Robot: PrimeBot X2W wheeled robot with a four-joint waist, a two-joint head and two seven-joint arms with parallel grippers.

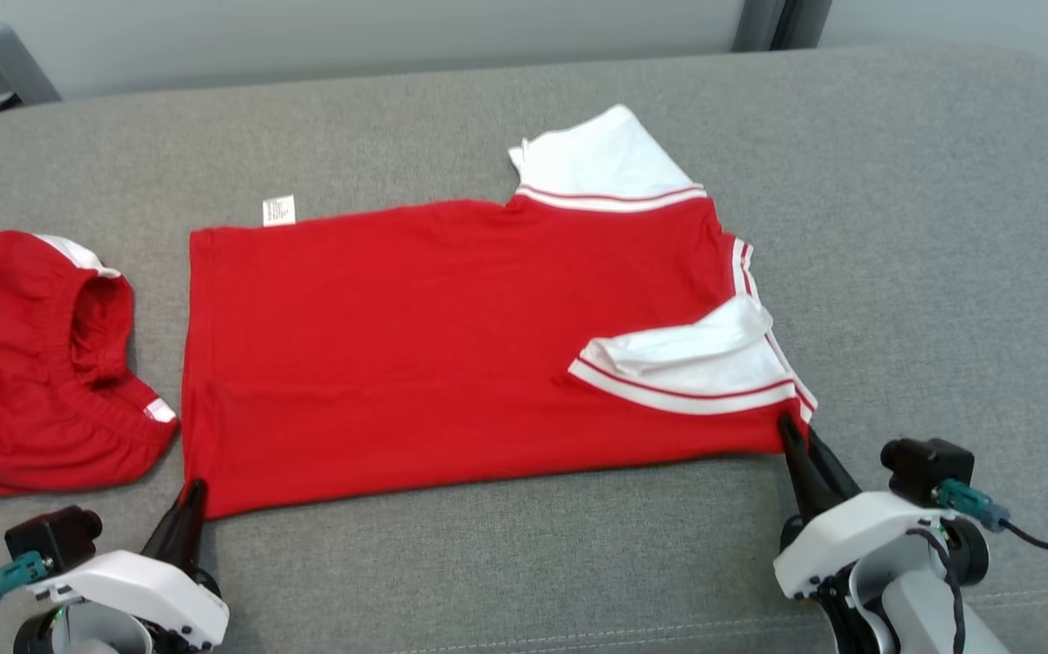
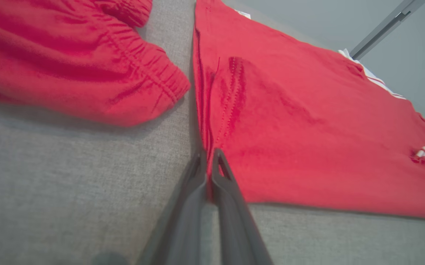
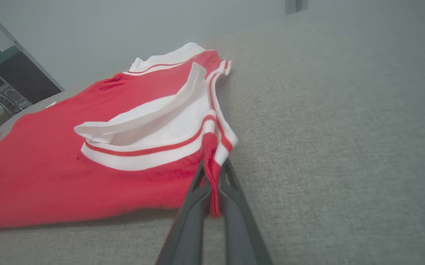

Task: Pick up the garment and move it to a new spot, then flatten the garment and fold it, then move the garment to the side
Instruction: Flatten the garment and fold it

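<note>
Shirt (image 1: pixel 451 345) and shorts (image 1: pixel 24 381) lie on the gray bench (image 1: pixel 896 227). The red shirt with white sleeves (image 1: pixel 697 359) is spread flat in the middle. The red shorts sit bunched just beside its left edge. The head view shows the left hand (image 1: pixel 190 495) at the shirt's near left corner and the right hand (image 1: pixel 792 427) at its near right corner. The left wrist view shows that hand's fingers pressed together on the hem. The right wrist view shows red and white cloth pinched between the right hand's fingers.
</note>
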